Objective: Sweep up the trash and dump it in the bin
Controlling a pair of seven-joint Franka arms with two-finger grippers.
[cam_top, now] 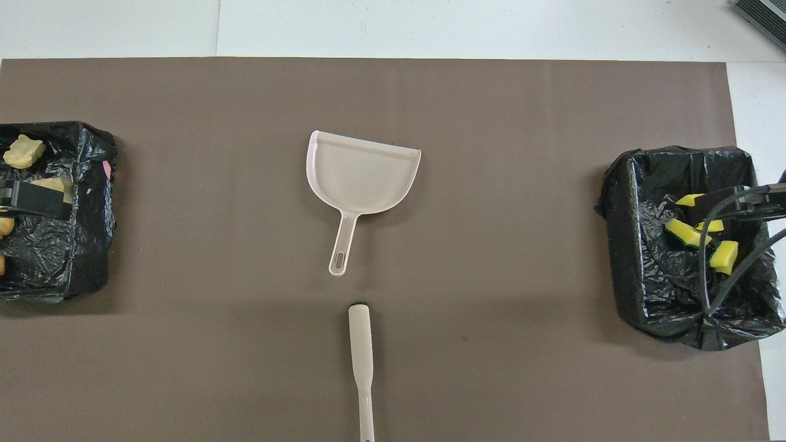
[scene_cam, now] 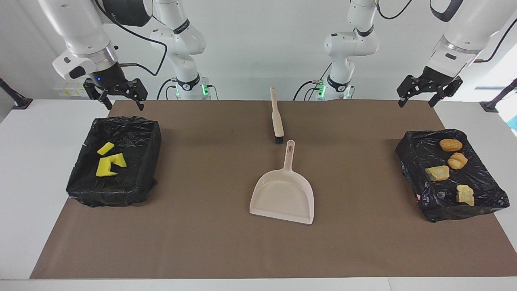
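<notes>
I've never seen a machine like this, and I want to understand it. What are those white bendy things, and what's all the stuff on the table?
The white bendy things are two robot arms. Each ends in a black tool with two fingers for pinching things. One picture looks at the robots from across the table; the other looks down from above them.

A brown mat covers the table. In the middle lie a beige dustpan and, nearer the robots, a beige brush with black bristles. At each end sits a bin lined with a black bag. The bin at the right arm's end holds yellow sponge bits. The bin at the left arm's end holds tan crumbly lumps.

The right tool and the left tool hang in the air, each above the outer end of its own bin. Both are open and hold nothing.
</notes>
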